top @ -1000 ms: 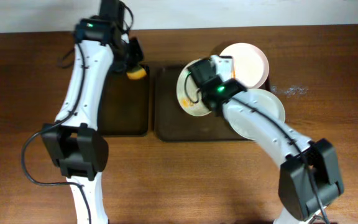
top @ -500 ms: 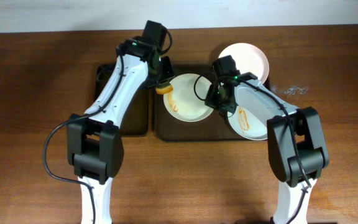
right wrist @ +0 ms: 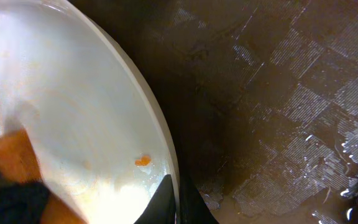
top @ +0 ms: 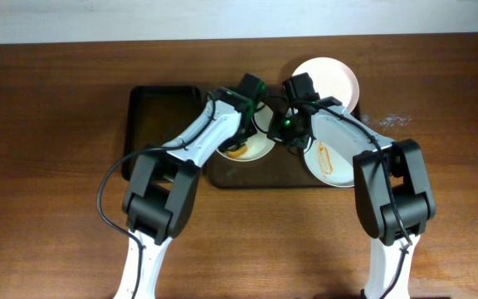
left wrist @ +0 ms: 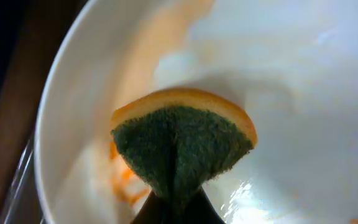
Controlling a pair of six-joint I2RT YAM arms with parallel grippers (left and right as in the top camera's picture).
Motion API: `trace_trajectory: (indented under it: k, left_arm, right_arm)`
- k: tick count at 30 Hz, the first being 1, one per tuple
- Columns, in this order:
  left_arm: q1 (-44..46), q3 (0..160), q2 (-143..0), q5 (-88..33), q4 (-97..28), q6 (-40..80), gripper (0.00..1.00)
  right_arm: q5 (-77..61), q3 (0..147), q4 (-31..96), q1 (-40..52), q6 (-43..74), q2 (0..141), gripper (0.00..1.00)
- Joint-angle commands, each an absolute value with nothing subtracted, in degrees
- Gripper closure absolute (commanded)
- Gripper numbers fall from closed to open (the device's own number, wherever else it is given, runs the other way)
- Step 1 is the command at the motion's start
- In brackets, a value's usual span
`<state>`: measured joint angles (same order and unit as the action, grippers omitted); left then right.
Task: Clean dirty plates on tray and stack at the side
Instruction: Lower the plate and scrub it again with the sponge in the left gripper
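Note:
A white plate (top: 254, 143) with orange smears lies on the right dark tray (top: 222, 176). My left gripper (top: 246, 124) is shut on a sponge (left wrist: 182, 146), orange with a green scouring face, pressed into that plate (left wrist: 303, 93). My right gripper (top: 287, 129) is shut on the plate's rim (right wrist: 166, 162), one finger inside and one outside. A second dirty plate (top: 334, 162) with an orange smear lies at the tray's right. A clean white plate (top: 332, 79) sits over the tray's back right corner.
An empty dark tray (top: 158, 124) lies to the left. The tray floor in the right wrist view (right wrist: 278, 106) is wet and patterned. White specks (top: 388, 121) lie on the wooden table at the right.
My left gripper moved right and down with the sponge onto the dirty plate. My right gripper stayed at the plate's rim.

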<state>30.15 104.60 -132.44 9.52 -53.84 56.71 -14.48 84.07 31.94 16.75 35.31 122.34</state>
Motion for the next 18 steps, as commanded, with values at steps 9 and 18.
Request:
trace_trajectory:
  k: [9,18]
  left_arm:
    - [33.0,102.4,-134.4,11.0,-52.7,35.6,1.0]
    - [29.4,101.9,-134.5,14.8,-49.5,10.7,1.0]
  right_arm:
    - [-16.1,83.2,32.2,14.1,32.0,126.0,0.96]
    - [-16.1,82.7,30.7,14.1,31.5,126.1,0.96]
